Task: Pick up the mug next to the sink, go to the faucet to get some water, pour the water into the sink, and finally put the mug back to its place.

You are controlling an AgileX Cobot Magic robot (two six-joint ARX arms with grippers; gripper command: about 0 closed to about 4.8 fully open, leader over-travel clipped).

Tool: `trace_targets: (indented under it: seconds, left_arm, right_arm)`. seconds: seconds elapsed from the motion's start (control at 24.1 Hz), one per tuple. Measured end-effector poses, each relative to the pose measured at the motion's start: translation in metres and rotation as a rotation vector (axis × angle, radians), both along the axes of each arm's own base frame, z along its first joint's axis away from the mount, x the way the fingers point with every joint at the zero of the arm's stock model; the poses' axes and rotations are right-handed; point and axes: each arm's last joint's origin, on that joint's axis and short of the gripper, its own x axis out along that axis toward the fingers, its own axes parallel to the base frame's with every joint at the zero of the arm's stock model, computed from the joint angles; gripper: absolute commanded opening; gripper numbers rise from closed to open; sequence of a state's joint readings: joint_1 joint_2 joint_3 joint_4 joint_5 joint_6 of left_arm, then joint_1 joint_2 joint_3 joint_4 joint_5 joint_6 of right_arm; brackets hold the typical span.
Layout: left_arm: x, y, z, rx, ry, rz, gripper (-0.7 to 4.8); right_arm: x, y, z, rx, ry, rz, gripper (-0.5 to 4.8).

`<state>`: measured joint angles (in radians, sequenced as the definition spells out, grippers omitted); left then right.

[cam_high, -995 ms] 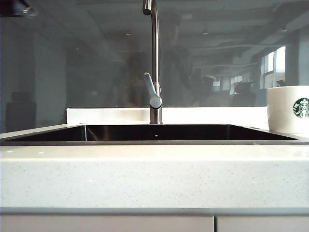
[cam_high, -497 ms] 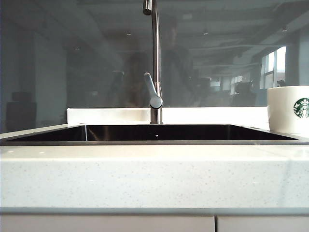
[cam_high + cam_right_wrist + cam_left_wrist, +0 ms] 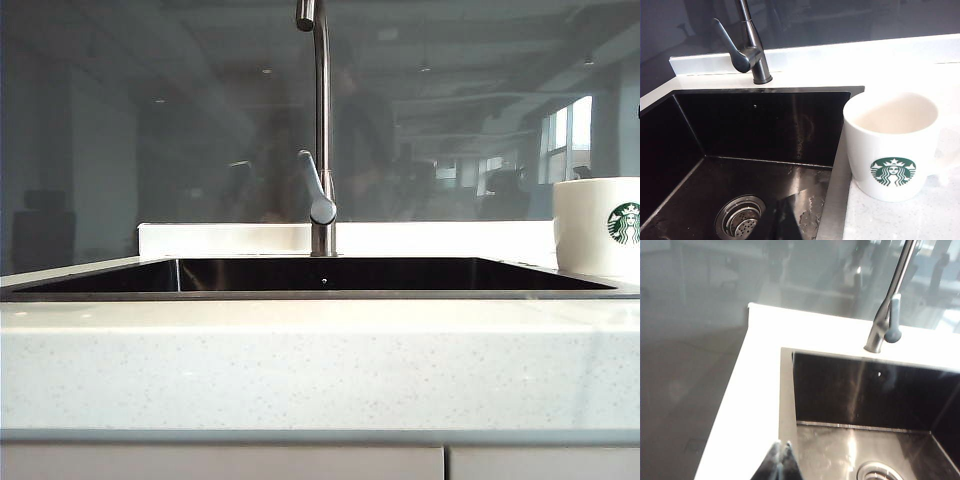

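Observation:
The white mug with a green logo stands upright on the countertop just right of the sink, to the right of the steel faucet. No gripper shows in the exterior view. In the right wrist view the mug is empty and sits beside the sink's rim. My right gripper is shut on nothing, hanging above the basin short of the mug. My left gripper is shut and empty above the sink's rim on the side away from the mug, with the faucet beyond.
A round metal drain lies in the basin floor. The faucet's grey lever points up and left. A glass wall stands behind the raised white ledge. Speckled countertop runs along the front.
A dark piece of an arm at the top left corner of the exterior view has gone from sight. Mug, faucet and lever have not moved.

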<state>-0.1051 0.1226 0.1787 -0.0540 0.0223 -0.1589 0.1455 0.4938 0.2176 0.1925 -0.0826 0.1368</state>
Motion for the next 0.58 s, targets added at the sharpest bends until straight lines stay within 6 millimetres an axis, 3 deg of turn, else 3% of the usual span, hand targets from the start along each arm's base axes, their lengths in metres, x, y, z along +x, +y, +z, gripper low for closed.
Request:
trace_targets:
  seconds: [0.25,0.33,0.41,0.58]
  left_arm:
    - [0.000,0.000,-0.001,0.002,0.015,0.000,-0.04]
    - [0.000,0.001,-0.003,0.093,0.024,0.018,-0.04]
    - [0.000,0.003,-0.005,0.201,0.034,0.101,-0.04]
    - [-0.009,0.013,-0.006,0.214,-0.043,0.304,-0.04]
  right_arm:
    - [0.000,0.000,0.000,0.000,0.000,0.000,-0.01]
    - [0.000,0.000,0.000,0.000,0.000,0.000,-0.01]
    - [0.000,0.000,0.000,0.000,0.000,0.000,-0.01]
    - [0.000,0.000,0.000,0.000,0.000,0.000,-0.01]
